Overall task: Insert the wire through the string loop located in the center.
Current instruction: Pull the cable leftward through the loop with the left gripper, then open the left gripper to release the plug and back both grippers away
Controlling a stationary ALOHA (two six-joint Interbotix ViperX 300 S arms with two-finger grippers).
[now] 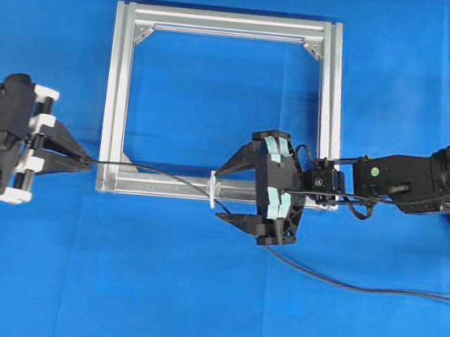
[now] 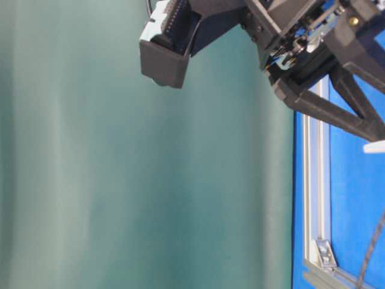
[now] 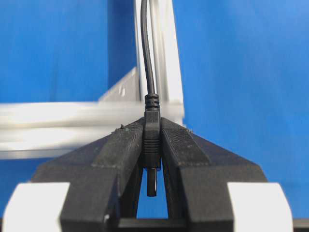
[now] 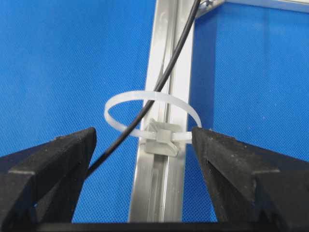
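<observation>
Step in hand: the wire already runs through the string loop on the frame's near rail, at its middle; likely drawing it through.
Left gripper: fingers clamped on the wire's plug, just left of the frame.
Right gripper: fingers spread wide either side of the loop, holding nothing.
Next move: probably steady pulling leftward without snagging the loop.
Hard to see: table-level view shows mostly backdrop; the wire's far end leaves the picture.

No readable text, label, brand, number or sign shows in any of the views.
</observation>
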